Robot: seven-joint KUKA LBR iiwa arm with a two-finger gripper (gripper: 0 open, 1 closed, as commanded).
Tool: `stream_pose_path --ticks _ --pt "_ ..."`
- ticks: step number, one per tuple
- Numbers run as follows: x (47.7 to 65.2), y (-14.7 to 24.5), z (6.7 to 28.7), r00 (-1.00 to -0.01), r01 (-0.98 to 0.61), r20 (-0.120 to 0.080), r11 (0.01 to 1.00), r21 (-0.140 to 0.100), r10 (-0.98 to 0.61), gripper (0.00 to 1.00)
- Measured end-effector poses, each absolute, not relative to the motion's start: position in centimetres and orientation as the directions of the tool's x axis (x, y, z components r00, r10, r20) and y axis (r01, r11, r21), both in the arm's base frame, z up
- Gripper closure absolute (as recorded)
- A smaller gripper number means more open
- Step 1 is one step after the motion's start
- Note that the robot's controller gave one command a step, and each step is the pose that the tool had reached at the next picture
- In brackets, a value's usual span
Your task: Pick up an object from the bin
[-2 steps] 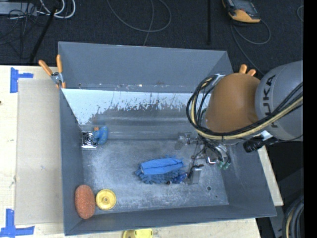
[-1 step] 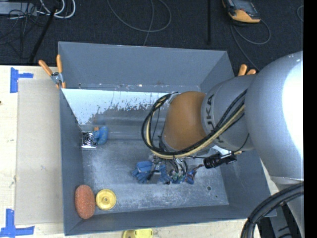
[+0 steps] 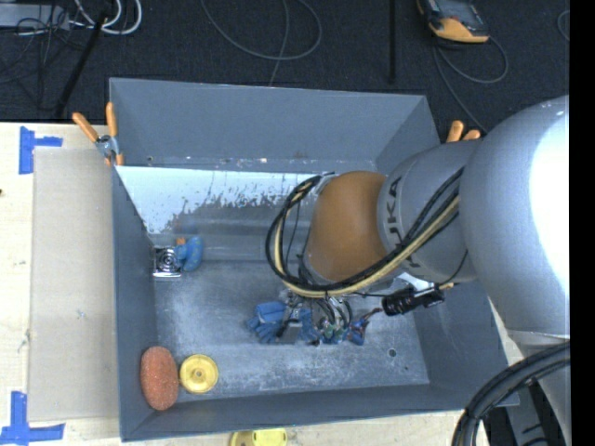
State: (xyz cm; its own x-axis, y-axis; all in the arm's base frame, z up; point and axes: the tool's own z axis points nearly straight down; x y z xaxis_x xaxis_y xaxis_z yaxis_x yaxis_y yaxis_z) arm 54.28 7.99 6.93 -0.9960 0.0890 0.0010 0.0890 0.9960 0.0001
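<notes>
Open bin floor (image 3: 223,291) leftward; tool (image 3: 321,323) low beside blue crumpled thing (image 3: 269,321), grip state unreadable.

Robotics lab, from here: KUKA arm (image 3: 521,221) over grey metal bin (image 3: 270,124), cables (image 3: 119,15) strewn on dark carpet (image 3: 353,54) (no household stuff).

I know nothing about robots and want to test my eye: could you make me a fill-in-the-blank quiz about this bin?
1. The round disc in the lower left corner of the bin is ____ in colour.
2. The brown oval lies on the disc's ____ side in the view.
3. The arm's orange cover hangs over a small heap of ____ things.
Missing words: yellow; left; blue.
</notes>
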Motion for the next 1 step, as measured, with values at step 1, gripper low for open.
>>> stream_pose_path --ticks 1 --pt "50.06 8.15 24.12 -0.997 0.076 -0.006 0.997 0.002 0.076 1.00"
